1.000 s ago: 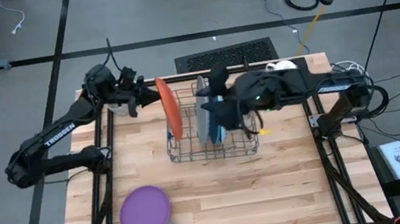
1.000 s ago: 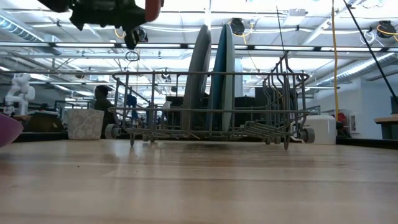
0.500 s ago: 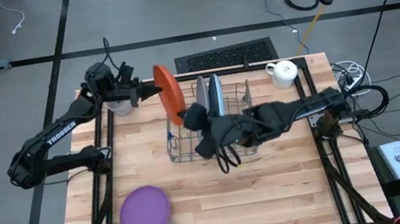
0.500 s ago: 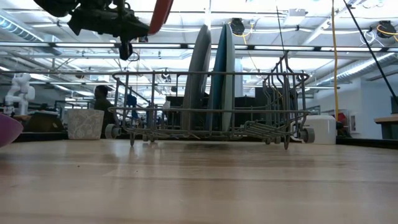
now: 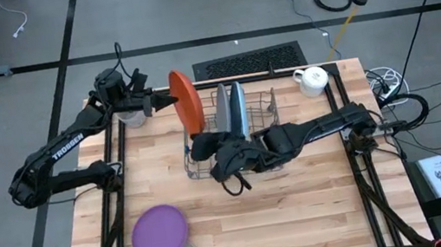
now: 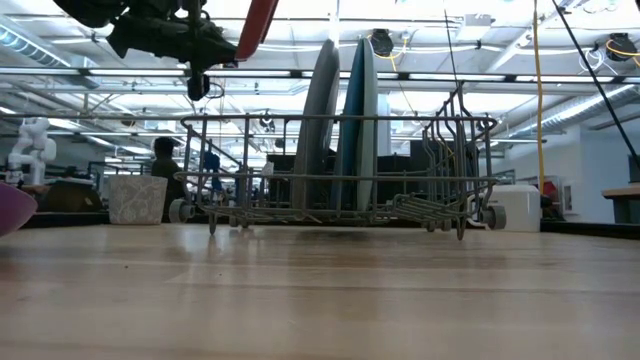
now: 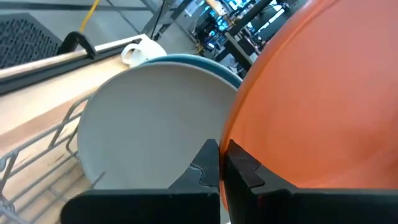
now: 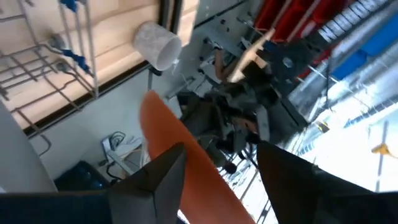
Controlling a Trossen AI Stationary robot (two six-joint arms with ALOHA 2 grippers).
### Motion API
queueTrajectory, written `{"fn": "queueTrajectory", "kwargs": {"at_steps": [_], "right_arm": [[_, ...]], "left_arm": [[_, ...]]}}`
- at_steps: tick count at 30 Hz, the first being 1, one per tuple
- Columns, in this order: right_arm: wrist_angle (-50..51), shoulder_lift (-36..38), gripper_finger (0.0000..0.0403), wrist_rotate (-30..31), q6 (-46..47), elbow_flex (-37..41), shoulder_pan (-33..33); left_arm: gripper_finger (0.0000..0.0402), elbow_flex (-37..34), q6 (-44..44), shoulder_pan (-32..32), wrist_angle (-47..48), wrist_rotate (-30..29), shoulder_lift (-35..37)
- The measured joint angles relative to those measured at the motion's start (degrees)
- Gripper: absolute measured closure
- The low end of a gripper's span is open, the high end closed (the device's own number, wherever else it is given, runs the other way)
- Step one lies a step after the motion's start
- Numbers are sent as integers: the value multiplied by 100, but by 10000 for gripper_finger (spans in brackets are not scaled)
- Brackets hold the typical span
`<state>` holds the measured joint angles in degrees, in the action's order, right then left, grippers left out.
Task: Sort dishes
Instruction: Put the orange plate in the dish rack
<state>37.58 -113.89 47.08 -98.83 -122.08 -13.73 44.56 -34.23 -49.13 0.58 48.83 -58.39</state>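
High view: the left gripper (image 5: 163,102) is clamping the round orange plastic plate (image 5: 186,102) on edge, upper centre, above the wire dish rack (image 5: 268,162). The right gripper (image 5: 205,148) is reaching half-open at the rack's left end.

Low view: whitish-grey plate (image 6: 318,125) and blue plate (image 6: 360,120) are standing upright in the rack.

Left wrist view: fingers (image 7: 239,167) are pinching the orange plate's rim.

Right wrist view: the fingers (image 8: 160,170) are standing apart, framing the orange plate.

two plates (image 5: 231,113) in rack (image 5: 272,161) — mug (image 5: 313,80) behind
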Motion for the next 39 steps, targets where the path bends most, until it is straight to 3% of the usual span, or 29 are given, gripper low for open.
{"fn": "queueTrajectory", "kwargs": {"at_steps": [12,29,39], "right_arm": [[275,-55,299,-143,81,0,339],[197,-291,292,-250,593,-2,591],[-778,-127,291,-177,1345,13,22]], "left_arm": [[401,0,-128,29,379,-69,-2],[401,-2,60,29,483,-468,-7],[401,13,1327,77,163,-110,24]]}}
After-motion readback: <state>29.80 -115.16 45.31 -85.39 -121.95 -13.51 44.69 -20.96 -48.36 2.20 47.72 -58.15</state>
